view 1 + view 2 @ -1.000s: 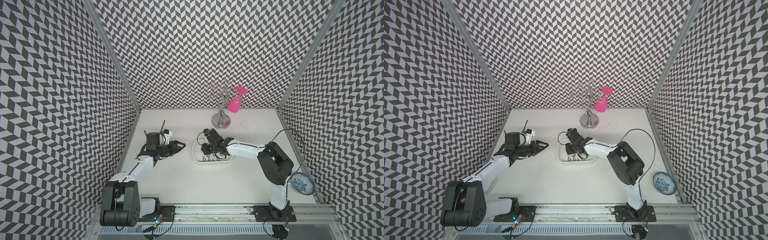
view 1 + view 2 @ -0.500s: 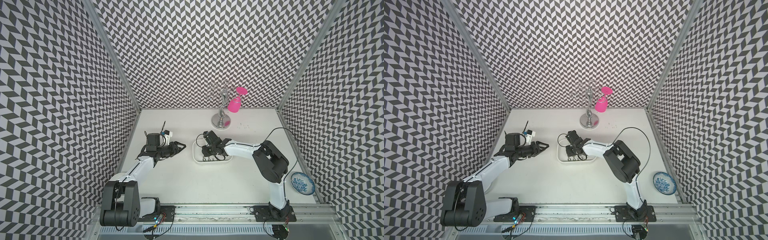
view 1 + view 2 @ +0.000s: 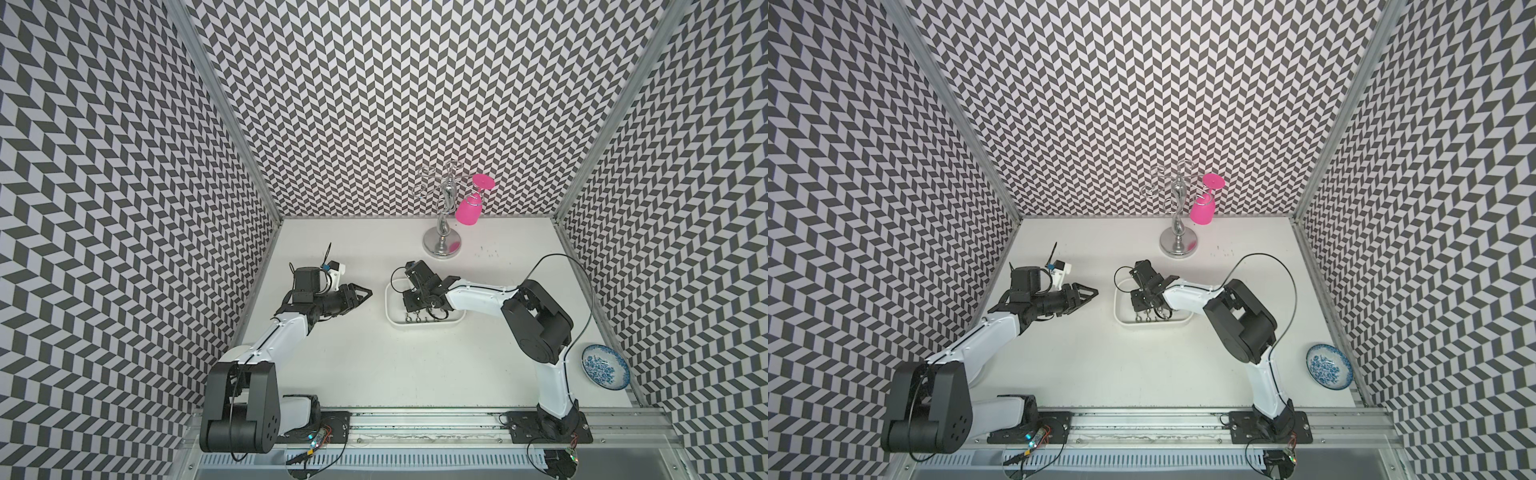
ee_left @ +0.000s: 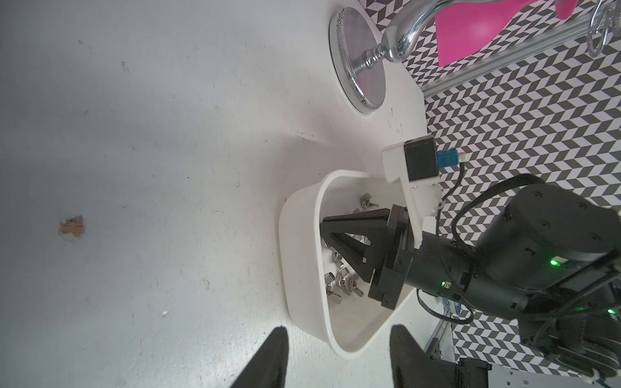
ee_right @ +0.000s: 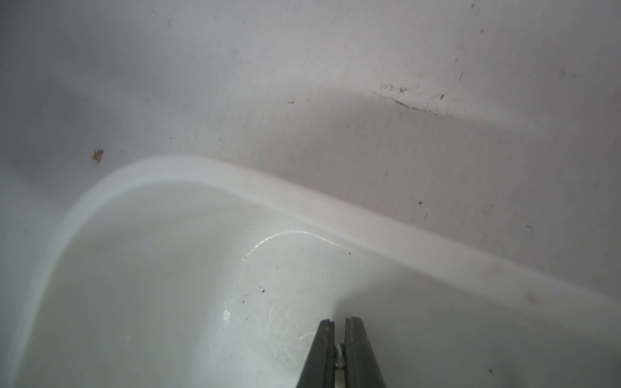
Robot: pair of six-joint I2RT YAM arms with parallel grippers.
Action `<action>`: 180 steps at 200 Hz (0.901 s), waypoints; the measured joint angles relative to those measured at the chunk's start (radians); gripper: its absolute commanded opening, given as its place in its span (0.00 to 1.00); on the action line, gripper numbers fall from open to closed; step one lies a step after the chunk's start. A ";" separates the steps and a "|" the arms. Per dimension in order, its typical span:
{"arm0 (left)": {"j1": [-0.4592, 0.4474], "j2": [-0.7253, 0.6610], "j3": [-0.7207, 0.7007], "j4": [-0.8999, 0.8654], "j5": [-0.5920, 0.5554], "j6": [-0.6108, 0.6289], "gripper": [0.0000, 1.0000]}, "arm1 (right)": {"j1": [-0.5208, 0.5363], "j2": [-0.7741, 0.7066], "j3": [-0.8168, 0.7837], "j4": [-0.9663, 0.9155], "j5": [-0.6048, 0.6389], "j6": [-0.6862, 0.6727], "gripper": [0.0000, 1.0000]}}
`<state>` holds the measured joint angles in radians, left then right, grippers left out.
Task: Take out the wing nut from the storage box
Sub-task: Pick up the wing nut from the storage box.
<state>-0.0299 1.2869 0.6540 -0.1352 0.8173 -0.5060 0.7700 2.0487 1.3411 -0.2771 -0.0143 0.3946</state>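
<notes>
- Grip check first: the right pincer (image 5: 339, 327) is clenched, tips down inside the shallow white plastic storage box (image 4: 299, 255), on what looks like a small silvery wing nut (image 5: 339, 354).
- Just beside its fingers lie other wing nuts (image 4: 339, 285); a slow, straight lift should avoid dragging them.
- The rim ahead of its tips needs clearing before travel.
- The left pincer (image 3: 365, 296) hangs released, well apart.

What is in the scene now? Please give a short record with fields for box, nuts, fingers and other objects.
Storage box: white, rounded corners
Loose wing nuts: several inside the box
Right fingers: inside the box, shut on a small shiny piece, probably a wing nut
Left fingers: open, empty, outside the box
Others: metal stand holding pink glass; blue-patterned bowl
</notes>
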 measured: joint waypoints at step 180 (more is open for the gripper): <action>-0.214 -0.026 0.061 0.033 -0.019 -0.091 0.52 | -0.258 -0.391 -0.180 -0.023 0.149 0.053 0.00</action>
<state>-0.2436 1.2613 0.7147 -0.1024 0.7986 -0.5972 0.5121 1.6573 1.1614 -0.2996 0.1349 0.4477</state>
